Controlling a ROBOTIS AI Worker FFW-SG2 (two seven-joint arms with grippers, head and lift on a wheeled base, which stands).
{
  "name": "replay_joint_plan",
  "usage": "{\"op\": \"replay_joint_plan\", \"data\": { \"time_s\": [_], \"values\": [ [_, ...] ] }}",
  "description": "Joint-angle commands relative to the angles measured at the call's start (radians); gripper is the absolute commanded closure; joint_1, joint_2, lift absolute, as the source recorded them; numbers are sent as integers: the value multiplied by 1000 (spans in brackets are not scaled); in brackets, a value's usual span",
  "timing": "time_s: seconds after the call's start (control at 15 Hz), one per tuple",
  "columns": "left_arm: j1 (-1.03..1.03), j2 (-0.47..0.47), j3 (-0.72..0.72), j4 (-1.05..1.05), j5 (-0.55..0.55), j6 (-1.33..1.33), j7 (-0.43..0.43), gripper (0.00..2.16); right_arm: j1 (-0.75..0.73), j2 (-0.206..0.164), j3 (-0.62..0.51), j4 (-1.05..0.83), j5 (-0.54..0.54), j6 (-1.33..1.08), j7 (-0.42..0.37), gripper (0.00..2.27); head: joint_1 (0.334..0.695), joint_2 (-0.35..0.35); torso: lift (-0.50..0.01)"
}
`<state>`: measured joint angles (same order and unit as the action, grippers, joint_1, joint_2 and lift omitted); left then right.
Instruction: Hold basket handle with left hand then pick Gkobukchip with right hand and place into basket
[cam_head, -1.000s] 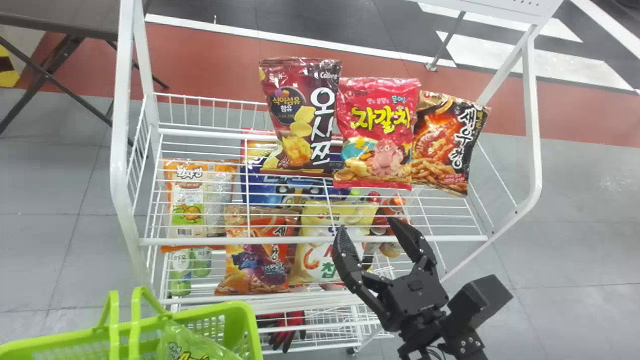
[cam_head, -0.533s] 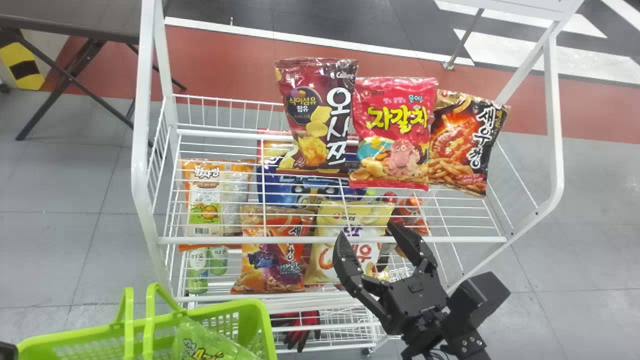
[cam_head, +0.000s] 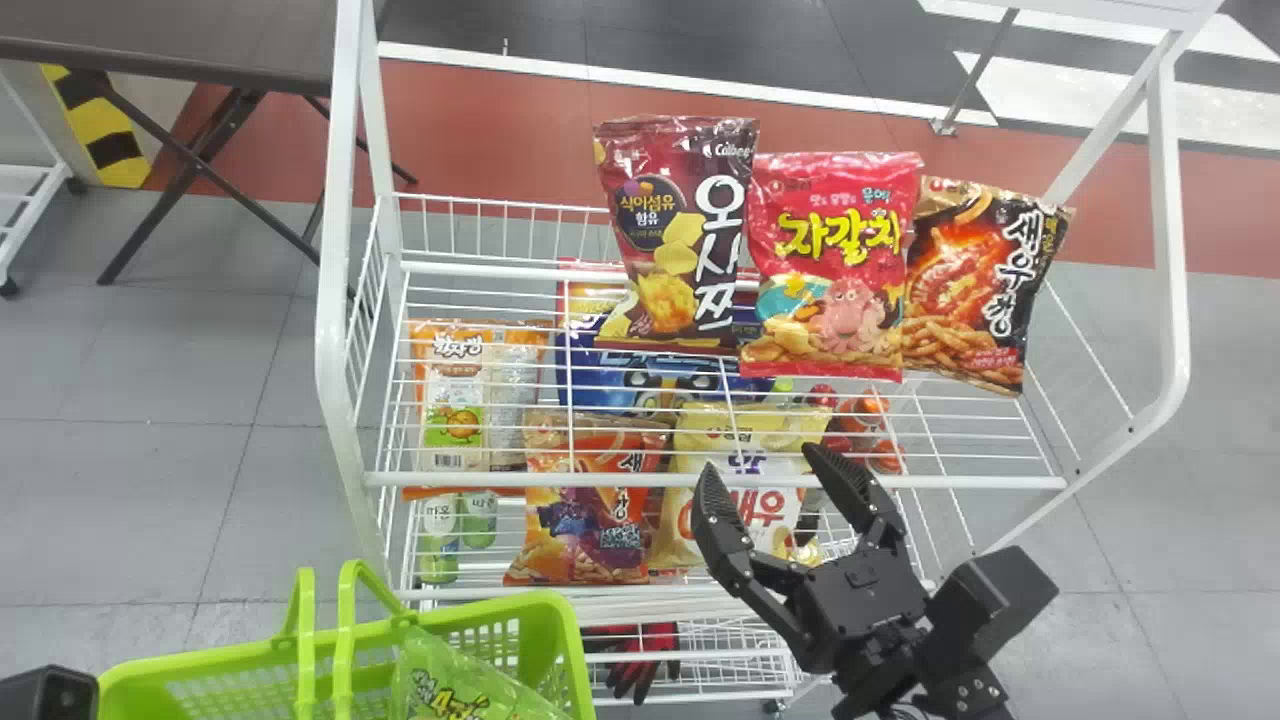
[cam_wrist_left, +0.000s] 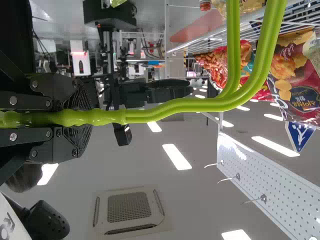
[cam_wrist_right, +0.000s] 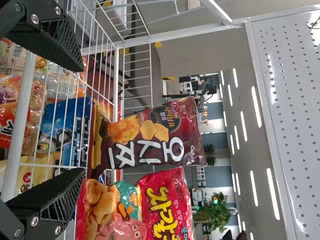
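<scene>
Left gripper (cam_wrist_left: 75, 117) clamped on handle (cam_wrist_left: 200, 104). Right gripper (cam_head: 762, 463) empty, fingers apart. Green bag (cam_head: 455, 690) in basket (cam_head: 568, 622): if that's the Gkobukchip, placing's done.

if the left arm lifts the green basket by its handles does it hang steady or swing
It may swing or tilt, since the green basket would hang from slender handles. Its openwork walls suggest it's light for its size. The green bag inside, near one end, could slide.
</scene>
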<state>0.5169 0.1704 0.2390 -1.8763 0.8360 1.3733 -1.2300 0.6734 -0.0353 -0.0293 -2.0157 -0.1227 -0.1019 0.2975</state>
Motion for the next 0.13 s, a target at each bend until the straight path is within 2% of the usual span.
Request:
{"op": "replay_joint_plan", "data": {
  "time_s": [0.0,0.07],
  "values": [
    [0,-3,-1,-1,0,-3,1,2155,0,-2,0,0,0,-3,-1,97,695,-193,0],
    [0,-5,0,-1,0,-3,1,2155,0,-2,0,2,0,-3,-1,97,695,-194,0]
  ]
}}
